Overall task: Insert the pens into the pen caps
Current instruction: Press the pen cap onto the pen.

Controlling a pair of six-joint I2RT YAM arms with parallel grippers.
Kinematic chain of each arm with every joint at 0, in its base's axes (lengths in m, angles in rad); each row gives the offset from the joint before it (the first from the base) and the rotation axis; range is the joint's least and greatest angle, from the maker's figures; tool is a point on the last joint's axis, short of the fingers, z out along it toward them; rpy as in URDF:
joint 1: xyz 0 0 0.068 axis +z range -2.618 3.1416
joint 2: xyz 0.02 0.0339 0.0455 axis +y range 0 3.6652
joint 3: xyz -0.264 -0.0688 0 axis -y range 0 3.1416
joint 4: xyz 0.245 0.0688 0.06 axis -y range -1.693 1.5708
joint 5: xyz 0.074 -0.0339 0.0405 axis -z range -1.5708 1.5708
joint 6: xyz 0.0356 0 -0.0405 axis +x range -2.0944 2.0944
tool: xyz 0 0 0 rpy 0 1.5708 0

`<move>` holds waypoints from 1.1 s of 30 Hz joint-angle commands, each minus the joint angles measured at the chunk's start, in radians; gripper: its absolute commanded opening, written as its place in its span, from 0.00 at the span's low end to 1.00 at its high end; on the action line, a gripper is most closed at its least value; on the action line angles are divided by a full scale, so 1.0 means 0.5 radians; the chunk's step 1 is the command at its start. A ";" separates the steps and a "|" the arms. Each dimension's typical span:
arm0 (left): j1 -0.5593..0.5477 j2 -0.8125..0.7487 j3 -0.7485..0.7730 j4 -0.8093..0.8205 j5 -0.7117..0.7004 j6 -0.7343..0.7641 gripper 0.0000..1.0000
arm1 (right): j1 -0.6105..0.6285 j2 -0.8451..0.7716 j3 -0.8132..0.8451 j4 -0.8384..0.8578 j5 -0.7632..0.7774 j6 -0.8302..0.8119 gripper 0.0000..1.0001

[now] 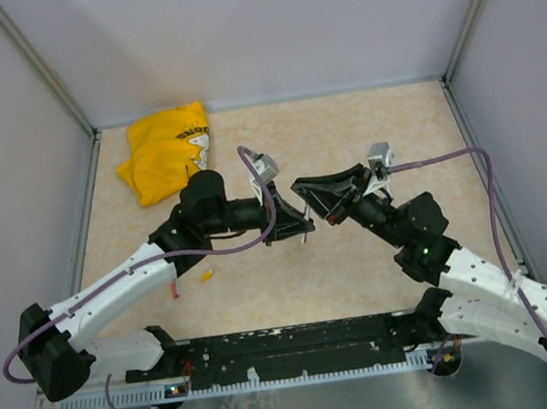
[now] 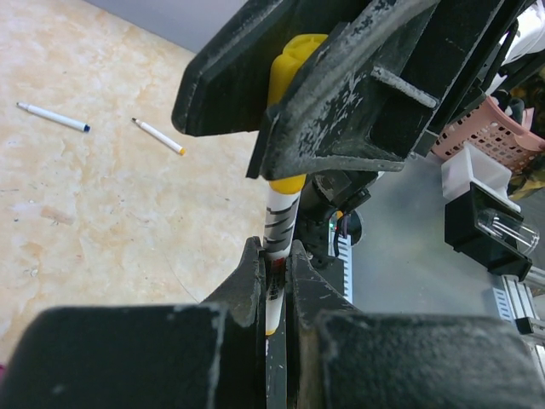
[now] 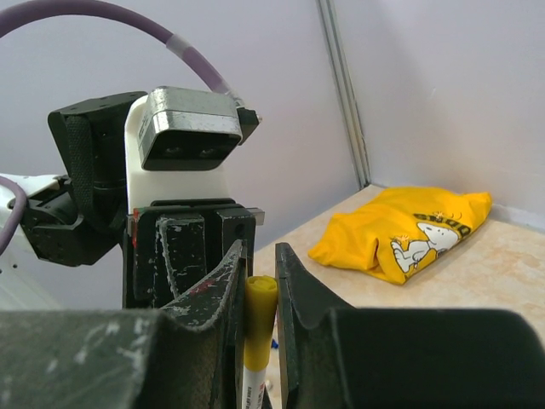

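Observation:
My left gripper (image 2: 274, 251) is shut on a white pen (image 2: 280, 217) with black print. The pen's upper end sits inside a yellow pen cap (image 2: 292, 60). My right gripper (image 3: 260, 256) is shut on that yellow cap (image 3: 259, 319), with the white barrel (image 3: 252, 388) showing below it. In the top view the left gripper (image 1: 296, 224) and the right gripper (image 1: 321, 198) meet tip to tip above the table's middle. Two more pens lie on the table, one blue-tipped (image 2: 53, 117) and one orange-tipped (image 2: 158, 136).
A crumpled yellow cloth (image 1: 166, 150) lies at the back left, also in the right wrist view (image 3: 400, 230). A small yellow piece (image 1: 205, 275) and a small orange-red piece (image 1: 173, 291) lie beside the left arm. Grey walls enclose the table.

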 commanded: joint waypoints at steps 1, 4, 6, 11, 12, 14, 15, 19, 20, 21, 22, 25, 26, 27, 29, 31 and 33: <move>0.059 -0.114 0.422 1.085 -0.290 -0.060 0.00 | 0.155 0.134 -0.331 -0.947 -0.509 -0.015 0.00; 0.059 -0.135 0.404 1.070 -0.292 -0.041 0.00 | 0.157 0.074 -0.281 -1.016 -0.471 -0.020 0.00; 0.063 -0.143 0.384 1.055 -0.284 -0.035 0.00 | 0.157 0.035 -0.206 -1.111 -0.426 -0.037 0.00; 0.063 -0.145 0.331 1.006 -0.238 -0.026 0.00 | 0.149 -0.016 0.121 -1.372 -0.265 -0.105 0.00; 0.062 -0.140 0.317 1.000 -0.220 -0.024 0.00 | 0.146 -0.010 0.198 -1.420 -0.220 -0.105 0.00; 0.062 -0.125 0.299 0.995 -0.199 -0.024 0.00 | 0.125 0.027 0.386 -1.523 -0.162 -0.113 0.00; 0.062 -0.118 0.298 0.995 -0.192 -0.025 0.00 | 0.117 0.051 0.479 -1.575 -0.143 -0.125 0.00; 0.063 -0.098 0.309 0.948 -0.163 0.000 0.00 | 0.096 0.120 0.820 -1.724 -0.026 -0.192 0.00; 0.062 -0.098 0.310 0.937 -0.163 0.004 0.00 | 0.088 0.133 0.888 -1.745 -0.013 -0.205 0.01; 0.062 -0.096 0.311 0.922 -0.165 0.011 0.00 | 0.077 0.143 0.961 -1.761 -0.008 -0.219 0.03; 0.062 -0.098 0.312 0.903 -0.167 0.014 0.00 | 0.070 0.158 1.054 -1.778 -0.006 -0.232 0.05; 0.062 -0.092 0.307 0.848 -0.166 0.033 0.00 | 0.061 0.193 1.207 -1.780 0.022 -0.255 0.09; 0.062 -0.089 0.312 0.820 -0.169 0.041 0.00 | 0.062 0.200 1.246 -1.773 0.027 -0.257 0.10; 0.063 -0.080 0.320 0.782 -0.171 0.052 0.00 | 0.062 0.204 1.278 -1.759 0.039 -0.257 0.11; 0.062 -0.063 0.349 0.703 -0.165 0.076 0.00 | 0.062 0.194 1.320 -1.723 0.064 -0.247 0.15; 0.062 -0.054 0.349 0.650 -0.155 0.091 0.00 | 0.061 0.157 1.334 -1.686 0.113 -0.240 0.19; 0.062 -0.050 0.342 0.618 -0.133 0.101 0.00 | 0.061 0.120 1.324 -1.655 0.156 -0.243 0.24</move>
